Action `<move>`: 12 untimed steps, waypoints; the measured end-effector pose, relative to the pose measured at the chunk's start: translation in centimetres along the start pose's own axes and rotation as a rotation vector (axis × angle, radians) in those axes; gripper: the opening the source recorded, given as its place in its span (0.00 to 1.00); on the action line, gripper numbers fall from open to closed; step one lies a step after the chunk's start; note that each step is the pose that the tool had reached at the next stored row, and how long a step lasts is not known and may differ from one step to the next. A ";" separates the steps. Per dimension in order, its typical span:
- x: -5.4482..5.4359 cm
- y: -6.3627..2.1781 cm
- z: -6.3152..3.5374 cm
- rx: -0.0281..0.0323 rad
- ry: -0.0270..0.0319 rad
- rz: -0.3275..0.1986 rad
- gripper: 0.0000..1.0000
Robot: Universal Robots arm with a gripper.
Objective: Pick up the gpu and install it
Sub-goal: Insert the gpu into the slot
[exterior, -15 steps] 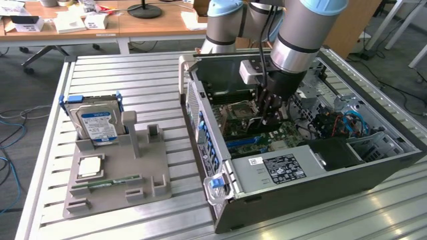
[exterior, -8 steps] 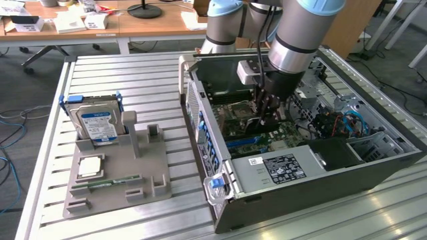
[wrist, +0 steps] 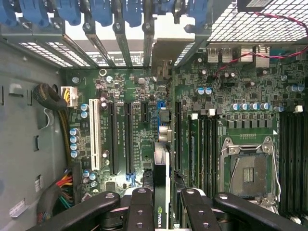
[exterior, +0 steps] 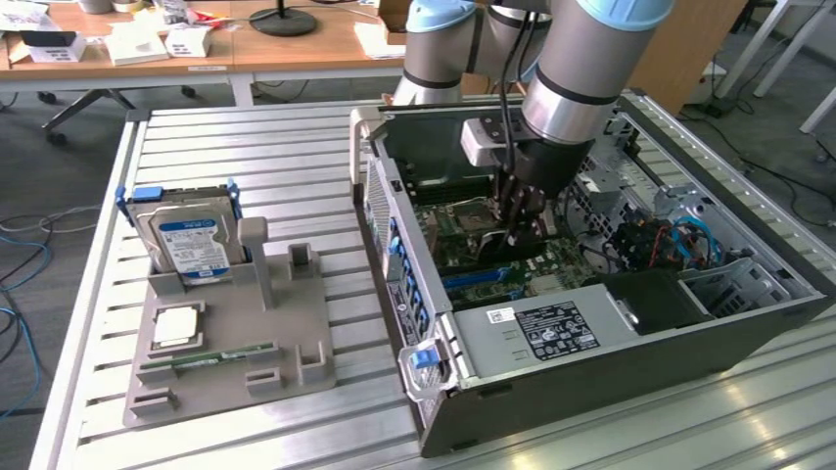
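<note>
The table (exterior: pixel 261 147) is showing ribbed, brushed metal. The holder (exterior: pixel 303 328) is looking like matt grey plastic. The drive (exterior: pixel 192 245) is gleaming silver. The fingers (wrist: pixel 141 211) are looking matt black, the gpu (wrist: pixel 161 192) dark plastic, the motherboard (wrist: pixel 130 86) shining green.

Robotics lab — slatted metal bench (exterior: pixel 235 147), cluttered desks (exterior: pixel 327 54) behind.

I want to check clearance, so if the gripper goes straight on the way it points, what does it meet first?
The gpu clamped in the gripper would meet the motherboard first, among its black expansion slots; depth leaves the exact slot unclear.
</note>
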State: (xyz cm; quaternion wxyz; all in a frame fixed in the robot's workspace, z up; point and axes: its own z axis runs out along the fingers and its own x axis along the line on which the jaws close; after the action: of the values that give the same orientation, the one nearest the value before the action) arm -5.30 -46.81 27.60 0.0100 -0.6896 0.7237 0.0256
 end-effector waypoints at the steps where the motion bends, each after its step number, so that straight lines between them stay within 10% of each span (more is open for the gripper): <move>1: 0.1 0.01 0.00 0.0000 0.0001 0.000 0.27; 12: 0.1 0.44 0.00 0.0000 0.0000 0.000 0.27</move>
State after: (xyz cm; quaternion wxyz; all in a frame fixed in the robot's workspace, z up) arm -5.74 -46.92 27.60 0.0100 -0.6896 0.7237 0.0256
